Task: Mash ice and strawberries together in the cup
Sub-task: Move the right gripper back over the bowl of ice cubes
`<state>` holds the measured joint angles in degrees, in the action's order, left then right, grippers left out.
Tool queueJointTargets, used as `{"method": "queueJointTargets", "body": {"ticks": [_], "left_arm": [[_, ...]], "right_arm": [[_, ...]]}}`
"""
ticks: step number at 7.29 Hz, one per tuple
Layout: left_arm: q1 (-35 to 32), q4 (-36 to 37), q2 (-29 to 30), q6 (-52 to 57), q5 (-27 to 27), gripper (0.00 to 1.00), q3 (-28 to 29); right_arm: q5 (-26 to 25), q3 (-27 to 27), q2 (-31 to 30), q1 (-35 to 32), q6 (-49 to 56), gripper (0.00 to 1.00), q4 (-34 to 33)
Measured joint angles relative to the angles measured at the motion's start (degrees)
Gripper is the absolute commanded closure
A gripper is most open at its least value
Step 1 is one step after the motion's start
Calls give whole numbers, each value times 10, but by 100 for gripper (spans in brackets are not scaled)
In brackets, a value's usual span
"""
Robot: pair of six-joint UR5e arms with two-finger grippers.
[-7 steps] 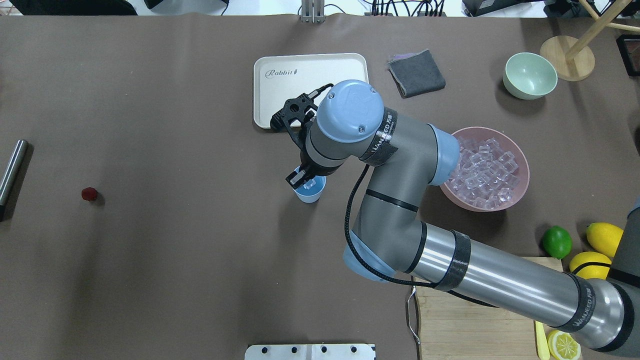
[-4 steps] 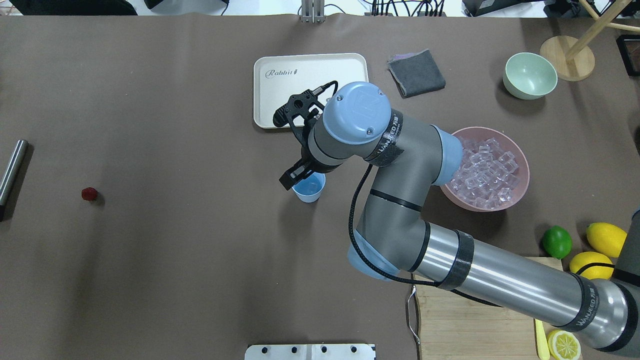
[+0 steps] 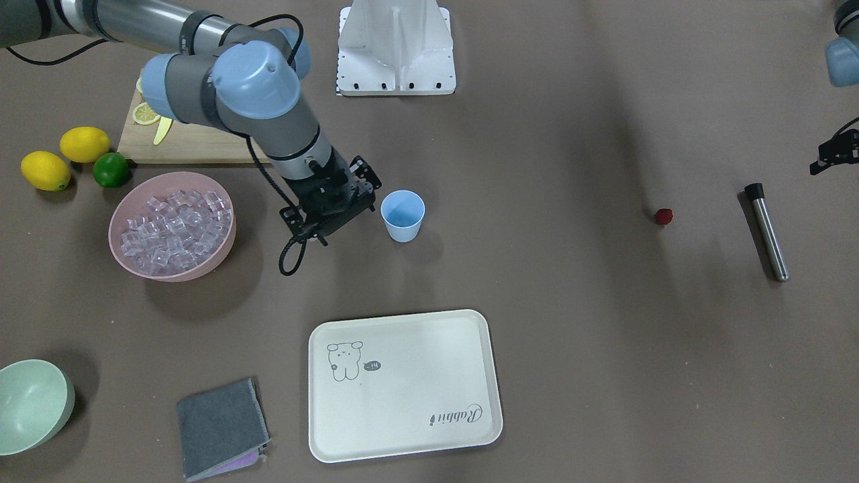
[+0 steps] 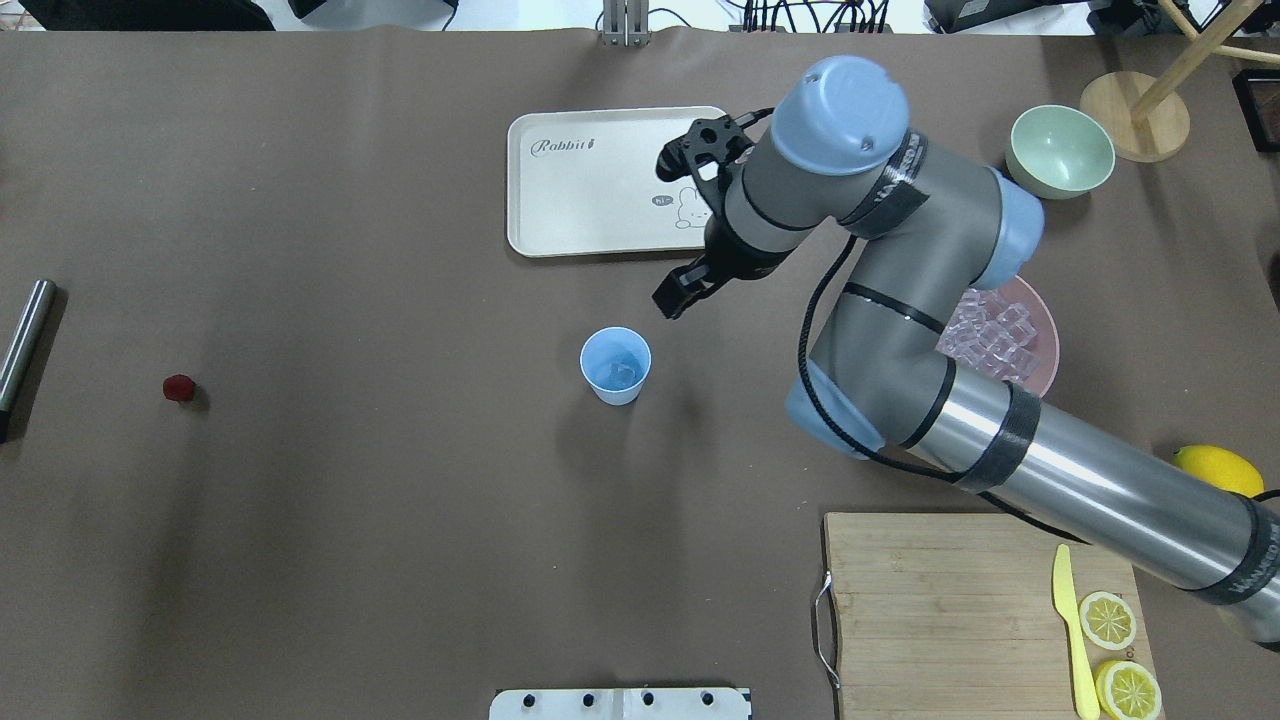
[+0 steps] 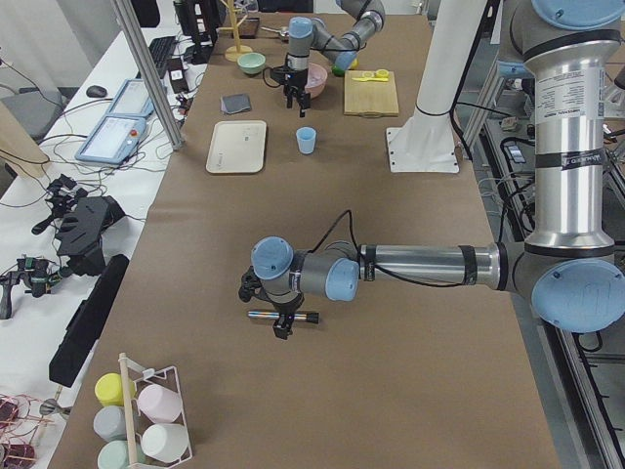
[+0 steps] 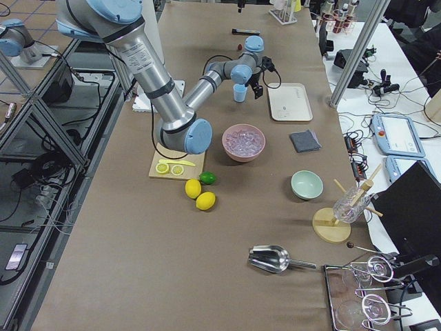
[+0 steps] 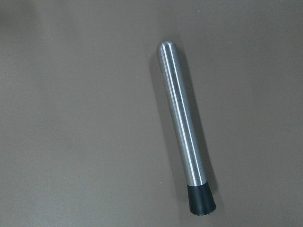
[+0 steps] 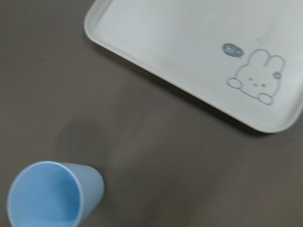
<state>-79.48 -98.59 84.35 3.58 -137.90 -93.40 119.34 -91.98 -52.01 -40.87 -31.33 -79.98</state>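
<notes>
Light-blue plastic cup (image 4: 615,397), tapered, holds glassy ice (image 4: 625,372) near the right gripper (image 4: 678,296), whose jaws stand spread. Left gripper (image 5: 282,326): above the steel muddler; cannot tell whether it is open.

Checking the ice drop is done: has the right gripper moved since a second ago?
Yes. In the overhead view the right gripper has left the cup, shifting right and up toward the tray.
</notes>
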Motion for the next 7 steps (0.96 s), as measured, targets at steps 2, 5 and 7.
{"method": "queueJointTargets", "body": {"ticks": [2,5,7], "left_arm": [[0,1,3,0,0,2,0],[0,1,6,-1,0,2,0],[0,1,7,-2,0,2,0]], "right_arm": [[50,-1,-59,-60,72,2,0],[69,-18,-121,-117,126,2,-14],[45,-57,-164,-128,126,2,-52]]}}
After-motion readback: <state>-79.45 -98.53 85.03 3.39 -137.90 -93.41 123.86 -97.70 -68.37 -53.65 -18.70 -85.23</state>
